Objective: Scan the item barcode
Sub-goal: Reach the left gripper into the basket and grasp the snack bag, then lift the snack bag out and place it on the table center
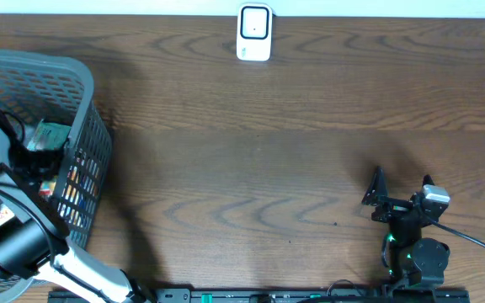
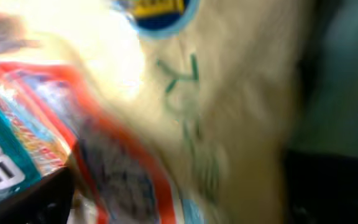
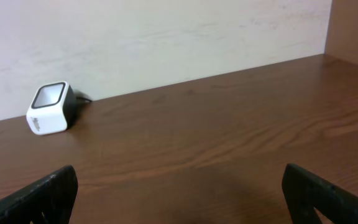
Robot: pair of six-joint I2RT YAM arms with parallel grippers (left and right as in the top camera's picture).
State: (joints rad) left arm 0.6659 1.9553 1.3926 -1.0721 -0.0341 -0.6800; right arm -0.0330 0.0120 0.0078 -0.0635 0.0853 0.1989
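Left gripper [image 1: 32,160] jaws are spread wide inside the grey plastic mesh basket [image 1: 91,126] at 9 o'clock, straddling a blurred beige pouch with green lettering [image 2: 229,112]. Right gripper [image 3: 179,199] is spread and empty at 5 o'clock. Risk: the packs are crowded, so closing may snag two or slip off. The white cube scanner [image 1: 253,32] sits at 12 o'clock.

A dark brown wood-grain surface [image 1: 251,168] fills the overhead view, its grain running in long wavy bands from left to right. Along its far edge stands a pale, off-white wall [image 3: 166,37] with faint mottling. A plain brown panel [image 3: 356,28] rises at the far right corner. The light is soft and even, giving the wood a dull sheen.
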